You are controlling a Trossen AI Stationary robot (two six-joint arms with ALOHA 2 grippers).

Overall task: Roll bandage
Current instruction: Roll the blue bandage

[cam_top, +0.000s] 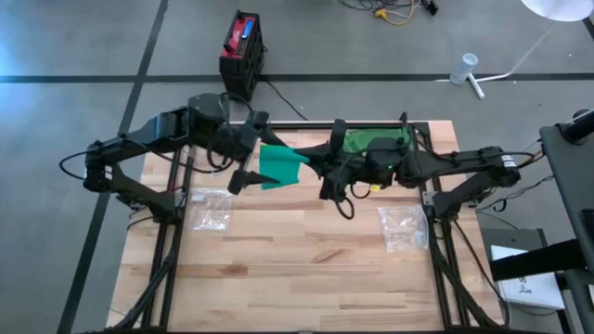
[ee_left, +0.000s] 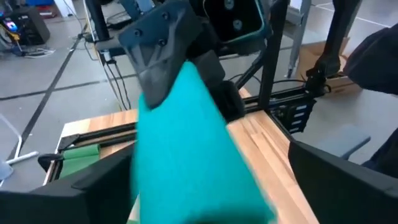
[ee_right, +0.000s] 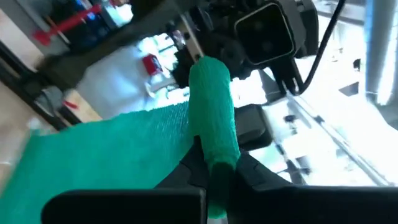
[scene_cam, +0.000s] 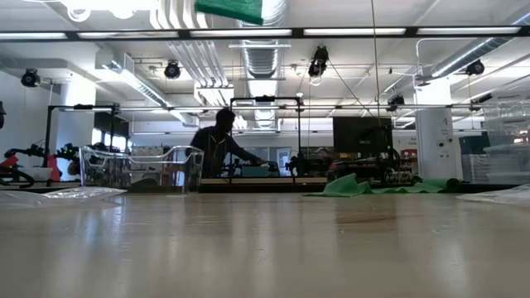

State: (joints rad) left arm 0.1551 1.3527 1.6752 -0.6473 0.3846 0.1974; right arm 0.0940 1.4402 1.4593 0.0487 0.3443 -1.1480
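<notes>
Start at your right gripper (ee_right: 214,168): its fingers are pinched together on the rolled end of the green bandage (ee_right: 211,112), and in the right wrist view the roll stands straight out from between them, its long axis running in line with the fingers. From that roll the loose tail spreads off to one side as a flat sheet.

Now your left gripper (ee_left: 199,180): its fingers stand spread wide with nothing gripped. In the left wrist view the bandage (ee_left: 186,149) hangs in the gap between them, but neither finger looks to be pressing on it. So the strip is carried by the right arm alone, in my reading.

From above, the bandage (cam_top: 278,165) is held up in the air over the far half of the bench (cam_top: 297,269), stretched between the two grippers, with the left gripper (cam_top: 243,178) at its loose edge and the right gripper (cam_top: 327,178) at the rolled end. The level view agrees: only a green scrap (scene_cam: 232,10) shows high up, well clear of the wood.

What your coming move turns on is this: the roll's axis lies along the right fingers, and the free tail lies toward the left arm. The left fingers are the nearer to that tail, so they would be the ones to take it up again while the right turns the roll.

More green cloth (cam_top: 376,141) lies at the bench's far edge, apart from the work.
</notes>
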